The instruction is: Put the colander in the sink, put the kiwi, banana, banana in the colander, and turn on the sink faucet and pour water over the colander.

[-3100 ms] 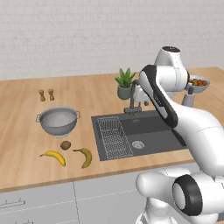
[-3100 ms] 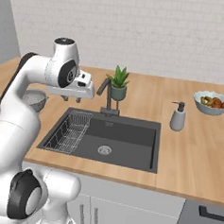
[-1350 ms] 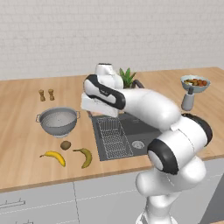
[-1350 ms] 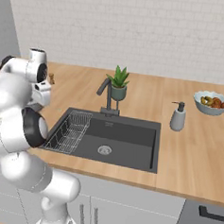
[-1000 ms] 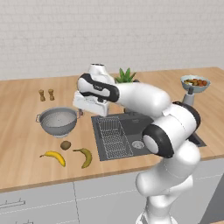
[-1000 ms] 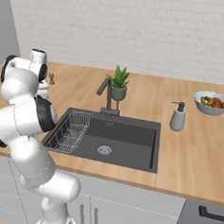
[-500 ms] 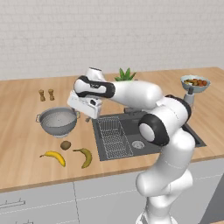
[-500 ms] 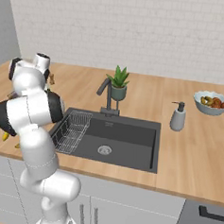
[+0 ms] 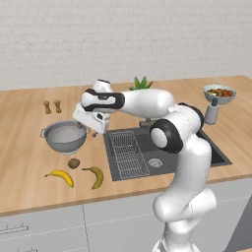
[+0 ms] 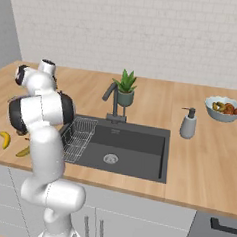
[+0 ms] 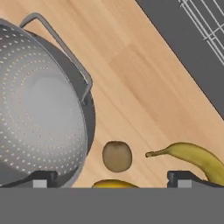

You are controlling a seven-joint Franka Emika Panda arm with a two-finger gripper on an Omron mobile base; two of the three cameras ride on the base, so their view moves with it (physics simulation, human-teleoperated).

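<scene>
The grey perforated colander [image 9: 65, 138] [image 11: 39, 113] stands on the wooden counter left of the sink [image 9: 167, 147] [image 10: 128, 146]. In front of it lie the brown kiwi [image 9: 74, 163] [image 11: 117, 155], a bright banana [image 9: 61, 176] [image 10: 4, 138] and a duller banana [image 9: 96, 176] [image 11: 197, 159]. My gripper [image 9: 92, 131] [image 11: 112, 178] hovers open and empty just right of the colander's rim, above the bare counter by its handle [image 11: 65, 48]. The faucet [image 10: 112, 97] stands behind the sink.
A wire rack [image 9: 125, 152] [image 10: 79, 135] fills the sink's left side. A potted plant [image 10: 125, 88] is behind the faucet. A soap dispenser [image 10: 188, 123] and a fruit bowl [image 10: 225, 108] are at the right. Two small shakers [image 9: 51, 106] stand behind the colander.
The arm has swung left from over the sink and come down beside the colander. The gripper has stayed open. Nothing on the counter has moved.
</scene>
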